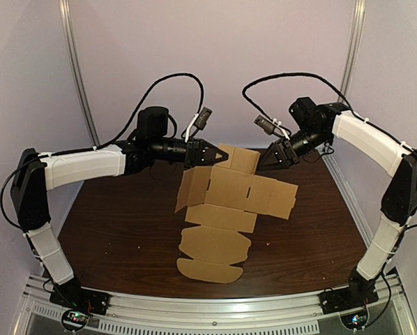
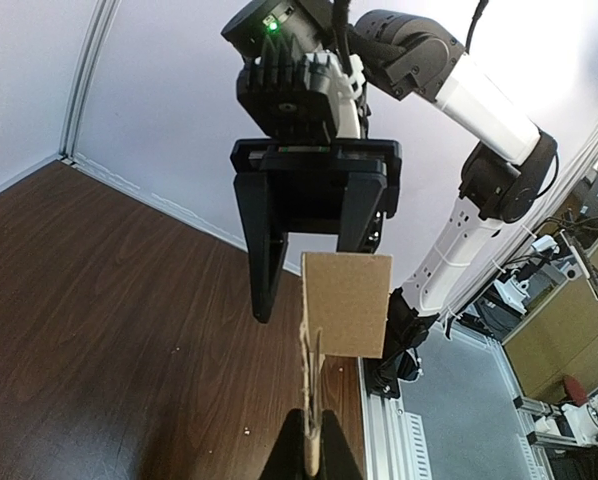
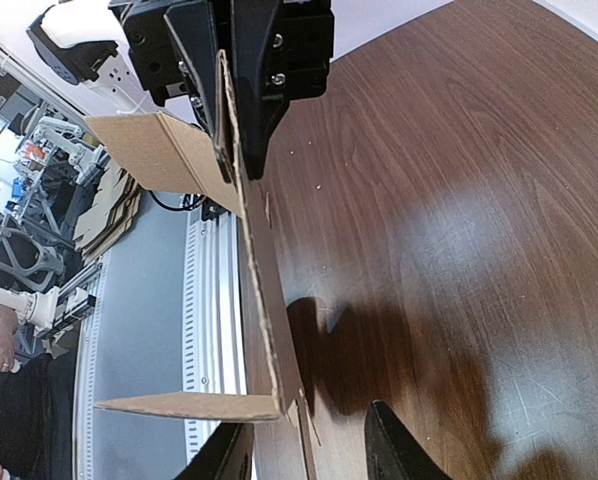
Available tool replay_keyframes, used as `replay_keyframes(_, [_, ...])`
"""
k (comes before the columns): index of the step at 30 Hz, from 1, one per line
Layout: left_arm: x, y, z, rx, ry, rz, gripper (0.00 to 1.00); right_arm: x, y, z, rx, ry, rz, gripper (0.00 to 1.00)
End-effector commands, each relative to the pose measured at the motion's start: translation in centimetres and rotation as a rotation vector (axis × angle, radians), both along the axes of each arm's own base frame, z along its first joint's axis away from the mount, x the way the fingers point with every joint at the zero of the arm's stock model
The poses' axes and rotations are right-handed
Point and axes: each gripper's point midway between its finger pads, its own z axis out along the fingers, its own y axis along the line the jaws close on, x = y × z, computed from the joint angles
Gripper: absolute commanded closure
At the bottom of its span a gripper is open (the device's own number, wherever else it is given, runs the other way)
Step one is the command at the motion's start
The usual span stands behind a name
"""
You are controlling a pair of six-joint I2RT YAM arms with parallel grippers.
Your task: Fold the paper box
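High rear overview; close, opposed wrist views sharing cardboard (image 2: 346,303)

The box (image 1: 226,190) is matt brown cardboard, rough at its cut edges. The tabletop (image 1: 118,230) is dark wood grain, smooth, with a glossy sheen. The left claw (image 1: 219,155) and right claw (image 1: 263,165) look like matt black plastic; the arm shells (image 1: 83,167) are smooth white plastic.

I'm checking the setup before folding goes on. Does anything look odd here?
Nothing torn or spilled. The cardboard box blank is held upright, pinched at one end by the left gripper; the right gripper is open astride its edge. Two side flaps jut out, bent at creases.
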Motion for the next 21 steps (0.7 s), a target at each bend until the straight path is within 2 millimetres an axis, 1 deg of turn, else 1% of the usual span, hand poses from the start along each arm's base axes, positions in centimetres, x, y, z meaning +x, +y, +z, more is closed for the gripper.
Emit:
replay_keyframes(1, [-1.0,-0.4,0.2,-0.03,0.011,-0.071,1.0,0.1,1.2,2.5,0.11,0.013,0.042,0.61])
replay_keyframes(5, [-1.2,-0.5,0.3,-0.043,0.026,-0.089,1.0,0.1,1.5,3.1,0.142,0.041,0.054,0.61])
replay_keyframes(8, [-1.2,-0.5,0.4,-0.048,0.03,-0.095,1.0,0.1,1.7,3.2,0.15,0.052,0.055,0.64])
replay_keyframes(14, [-1.6,-0.6,0.3,-0.044,0.046,-0.119,1.0,0.2,2.1,3.6,0.165,0.063,0.057,0.65])
replay_keyframes(21, [-1.7,-0.9,0.0,-0.039,0.058,-0.127,1.0,-0.2,3.0,3.9,0.166,0.069,0.073,0.67])
